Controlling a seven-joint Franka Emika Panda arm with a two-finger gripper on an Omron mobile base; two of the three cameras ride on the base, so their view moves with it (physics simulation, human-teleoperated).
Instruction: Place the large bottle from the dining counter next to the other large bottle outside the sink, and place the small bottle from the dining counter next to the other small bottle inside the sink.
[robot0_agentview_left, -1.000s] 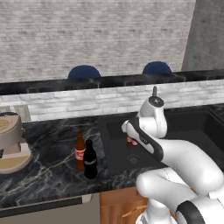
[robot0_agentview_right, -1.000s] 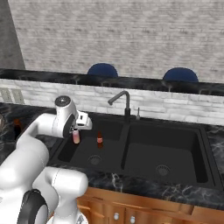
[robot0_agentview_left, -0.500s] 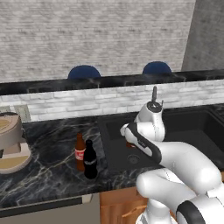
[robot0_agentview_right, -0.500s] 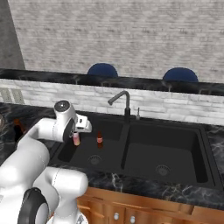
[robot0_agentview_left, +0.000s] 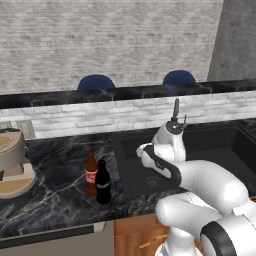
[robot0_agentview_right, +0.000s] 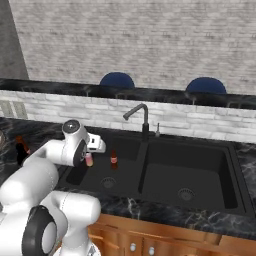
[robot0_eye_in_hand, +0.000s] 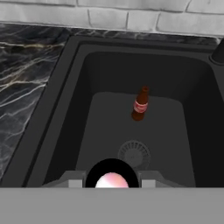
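My gripper hangs low over the left basin of the black sink, shut on the small pale-pink bottle. In the hand view that bottle's round top sits between the finger tips, above the drain. The other small bottle, brown with a red label, stands upright on the basin floor just beyond; it is right of the gripper. On the counter left of the sink, the black large bottle stands close beside the amber large bottle.
A curved faucet rises behind the divider between the two basins. A beige appliance stands at the far left of the counter. The dining counter with blue stools runs behind the brick ledge.
The arm has bent lower, bringing the gripper and the pink bottle down further into the left basin. The other bottles have not moved.
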